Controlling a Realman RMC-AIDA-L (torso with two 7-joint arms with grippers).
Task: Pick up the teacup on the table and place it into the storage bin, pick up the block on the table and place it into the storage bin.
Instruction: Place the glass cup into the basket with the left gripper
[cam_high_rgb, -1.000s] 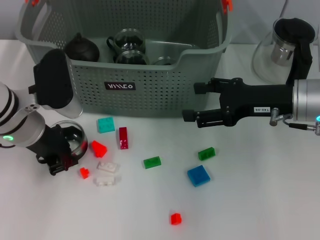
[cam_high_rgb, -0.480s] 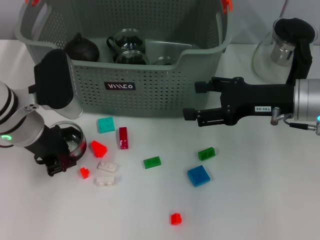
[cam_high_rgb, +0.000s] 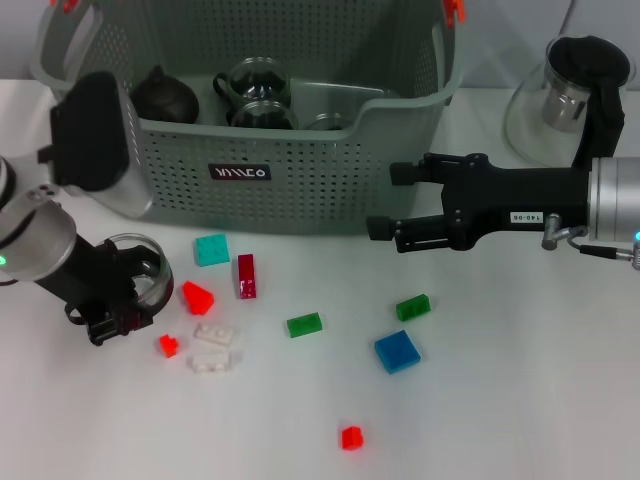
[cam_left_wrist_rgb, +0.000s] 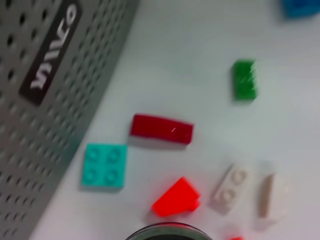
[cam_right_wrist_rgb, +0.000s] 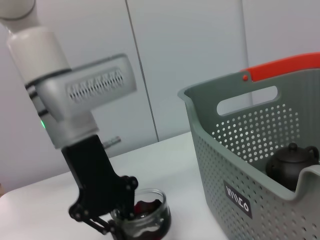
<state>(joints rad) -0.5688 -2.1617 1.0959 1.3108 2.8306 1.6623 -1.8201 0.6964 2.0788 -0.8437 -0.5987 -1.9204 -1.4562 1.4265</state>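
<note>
The teacup (cam_high_rgb: 143, 268), a clear glass cup, is at the left of the table in the head view, with my left gripper (cam_high_rgb: 126, 300) shut on its wall. The right wrist view shows that same gripper (cam_right_wrist_rgb: 118, 221) clamped on the teacup (cam_right_wrist_rgb: 145, 218). Only the cup's rim (cam_left_wrist_rgb: 167, 233) shows in the left wrist view. The grey-green storage bin (cam_high_rgb: 300, 170) stands behind. Several blocks lie in front of it, among them teal (cam_high_rgb: 211, 249), dark red (cam_high_rgb: 246, 275) and red (cam_high_rgb: 197, 297). Holding nothing, my right gripper (cam_high_rgb: 390, 203) hangs open beside the bin's right front corner.
Inside the bin are a dark teapot (cam_high_rgb: 165, 95) and glass cups (cam_high_rgb: 257, 82). A glass pitcher (cam_high_rgb: 562, 98) stands at the back right. More blocks lie around: white (cam_high_rgb: 214, 334), green (cam_high_rgb: 305, 324), green (cam_high_rgb: 413, 307), blue (cam_high_rgb: 397, 351), small red (cam_high_rgb: 350, 437).
My left arm has shifted up and to the left, carrying the teacup with it. The right arm has stayed nearly still.
</note>
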